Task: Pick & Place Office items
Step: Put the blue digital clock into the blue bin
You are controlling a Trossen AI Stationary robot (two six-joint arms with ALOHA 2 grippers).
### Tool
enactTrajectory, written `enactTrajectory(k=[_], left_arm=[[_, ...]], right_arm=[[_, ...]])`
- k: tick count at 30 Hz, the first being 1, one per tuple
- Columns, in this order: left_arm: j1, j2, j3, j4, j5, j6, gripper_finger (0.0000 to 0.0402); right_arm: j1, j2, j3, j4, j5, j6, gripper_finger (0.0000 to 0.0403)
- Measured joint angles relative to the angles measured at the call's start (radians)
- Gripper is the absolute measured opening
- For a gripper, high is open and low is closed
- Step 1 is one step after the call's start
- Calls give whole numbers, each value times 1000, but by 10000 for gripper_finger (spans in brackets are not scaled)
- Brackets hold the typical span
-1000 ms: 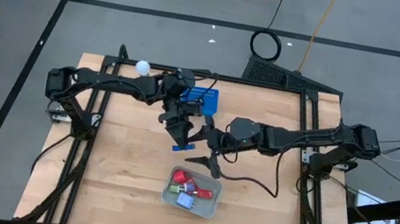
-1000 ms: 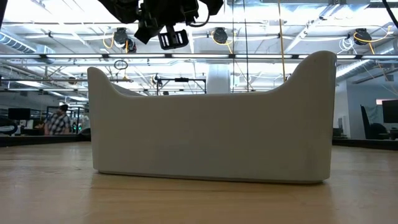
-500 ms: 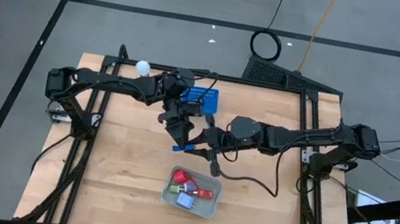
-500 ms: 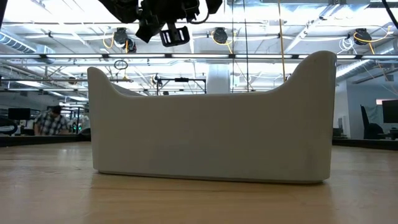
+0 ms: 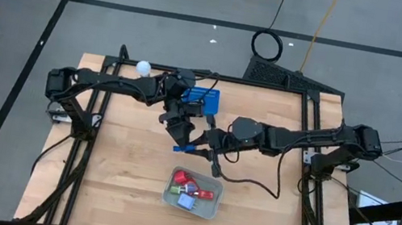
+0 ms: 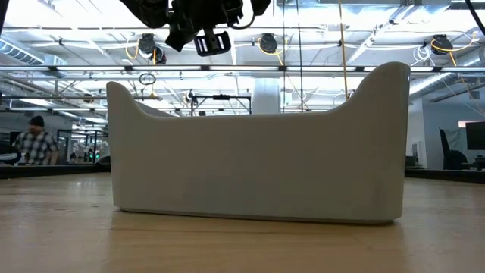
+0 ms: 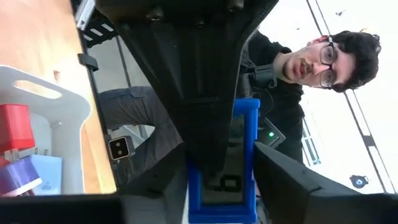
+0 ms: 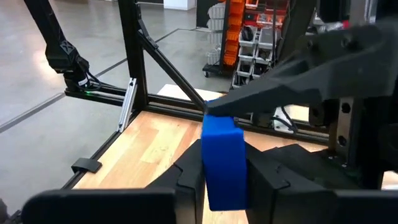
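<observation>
Since a second ago the right gripper (image 8: 222, 177) has pinched shut on the blue piece (image 8: 223, 160) that the left gripper (image 7: 214, 155) still holds above the table, suggesting a handover.

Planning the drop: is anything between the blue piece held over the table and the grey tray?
Nothing visible. The blue piece, between the left gripper and right gripper, is above bare table just behind the tray.

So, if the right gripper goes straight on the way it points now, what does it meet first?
Probably the left gripper, directly ahead: the right gripper is shut on the blue piece, and both grippers meet there. Depth is unclear.
</observation>
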Motion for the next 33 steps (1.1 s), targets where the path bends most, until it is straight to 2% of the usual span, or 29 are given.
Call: enactTrajectory(k=[5, 10, 14, 24, 28, 31, 33], left_arm=[[3, 0, 0, 0, -34, -8, 240], [4, 0, 0, -1, -31, -15, 270], [4, 0, 0, -1, -3, -20, 270], [6, 0, 0, -8, 90, -37, 239], [29, -11, 0, -12, 112, -23, 231], [69, -56, 0, -66, 114, 9, 224], [100, -94, 1, -159, 122, 75, 219]], right_arm=[[1, 0, -1, -4, -5, 21, 51], [1, 0, -1, -4, -4, 23, 51], [1, 0, -1, -7, -3, 22, 51], [1, -14, -1, -40, 1, 24, 51], [-1, -61, 0, -112, 50, 6, 51], [-10, -99, 2, -169, 60, -4, 51], [-18, -122, -4, -226, 65, -4, 51]])
